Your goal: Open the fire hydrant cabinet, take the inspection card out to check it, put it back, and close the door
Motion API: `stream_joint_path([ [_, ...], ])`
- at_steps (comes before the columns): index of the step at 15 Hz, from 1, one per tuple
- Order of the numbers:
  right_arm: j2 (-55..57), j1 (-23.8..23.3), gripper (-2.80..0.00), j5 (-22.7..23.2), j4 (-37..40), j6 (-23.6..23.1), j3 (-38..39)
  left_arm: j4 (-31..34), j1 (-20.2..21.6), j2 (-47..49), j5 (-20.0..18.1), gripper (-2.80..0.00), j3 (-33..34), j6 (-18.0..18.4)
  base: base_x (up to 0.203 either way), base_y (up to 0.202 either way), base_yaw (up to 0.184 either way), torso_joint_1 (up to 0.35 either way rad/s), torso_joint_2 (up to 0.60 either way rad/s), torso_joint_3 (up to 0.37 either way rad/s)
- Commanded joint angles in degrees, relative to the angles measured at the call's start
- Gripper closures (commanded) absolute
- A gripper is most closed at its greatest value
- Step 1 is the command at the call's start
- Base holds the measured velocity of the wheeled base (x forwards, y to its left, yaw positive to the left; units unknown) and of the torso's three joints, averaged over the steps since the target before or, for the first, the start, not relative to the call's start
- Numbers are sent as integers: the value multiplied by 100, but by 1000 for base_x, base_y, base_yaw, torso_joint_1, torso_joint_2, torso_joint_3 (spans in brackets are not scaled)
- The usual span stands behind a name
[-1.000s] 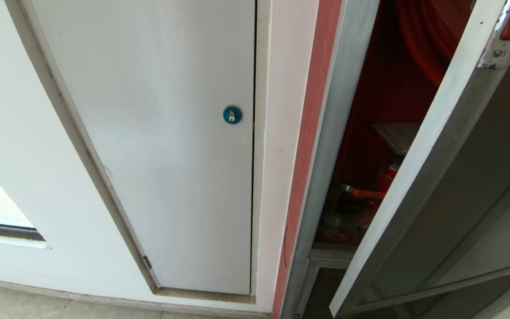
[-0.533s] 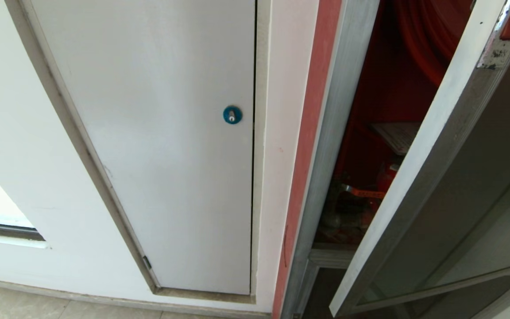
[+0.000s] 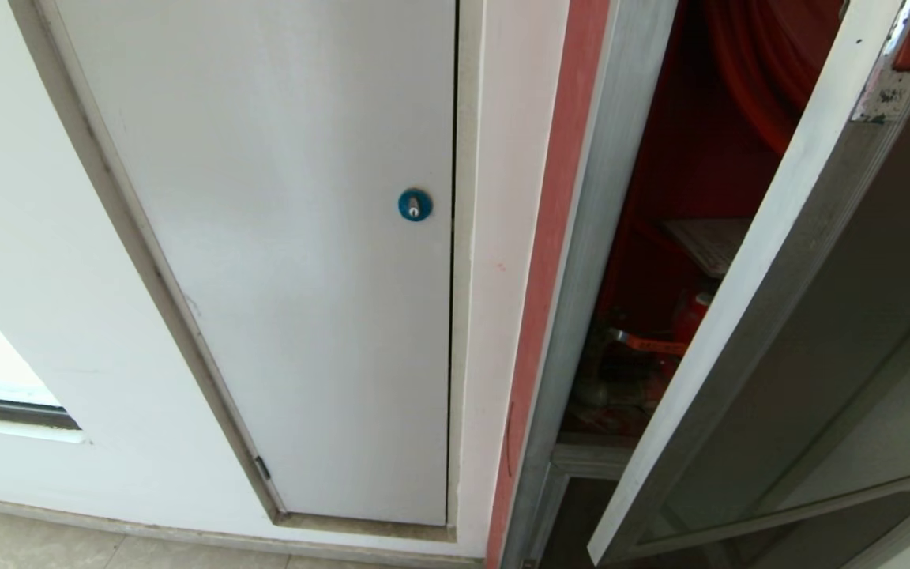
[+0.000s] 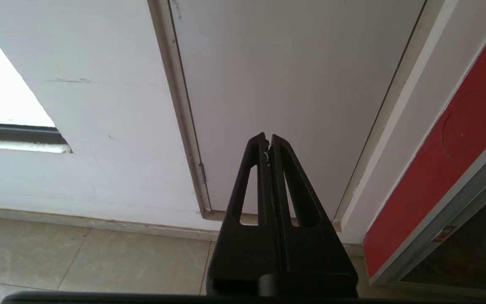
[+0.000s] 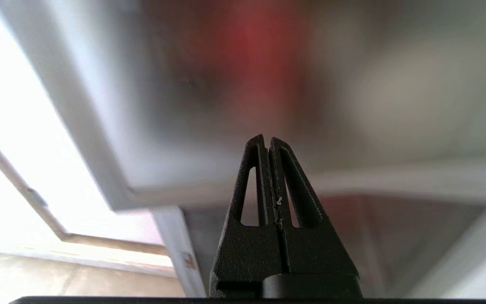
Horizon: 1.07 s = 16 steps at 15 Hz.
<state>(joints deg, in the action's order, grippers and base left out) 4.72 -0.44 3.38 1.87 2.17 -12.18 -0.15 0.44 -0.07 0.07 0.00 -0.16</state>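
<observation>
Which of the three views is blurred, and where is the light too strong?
Right wrist view: the door is blurred, with a washed-out bright patch beside it, while the right gripper stays sharp. Left wrist view: sharp, with one overexposed corner. Head view: sharp; cabinet interior dim.

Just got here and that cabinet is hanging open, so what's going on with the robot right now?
The fire hydrant cabinet stands partly open, its glass door swung out toward the robot. The inspection card lies inside on a shelf, held by nothing. The right end effector is shut and empty, close in front of the door's lower frame. The left end effector is also shut and empty, parked facing the white panel beside the cabinet. Neither arm shows in the head view.
</observation>
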Motion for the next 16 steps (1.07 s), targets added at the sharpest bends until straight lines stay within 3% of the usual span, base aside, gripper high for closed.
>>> stream_joint_path([
  [1,801,0,0,300,0,23,-714,-3,0,7,-7,0,9,-2,0,0,0,0,0,0],
  [5,1703,0,0,1118,22,413,-1476,-3,0,7,0,0,9,-2,0,0,0,0,0,0],
  [10,2558,0,0,2637,651,1152,-2718,-3,0,7,0,0,9,-2,0,0,0,0,0,0],
  [16,3387,8,0,3943,839,1251,-3217,-3,0,7,-6,0,9,-2,0,0,0,0,0,0],
])
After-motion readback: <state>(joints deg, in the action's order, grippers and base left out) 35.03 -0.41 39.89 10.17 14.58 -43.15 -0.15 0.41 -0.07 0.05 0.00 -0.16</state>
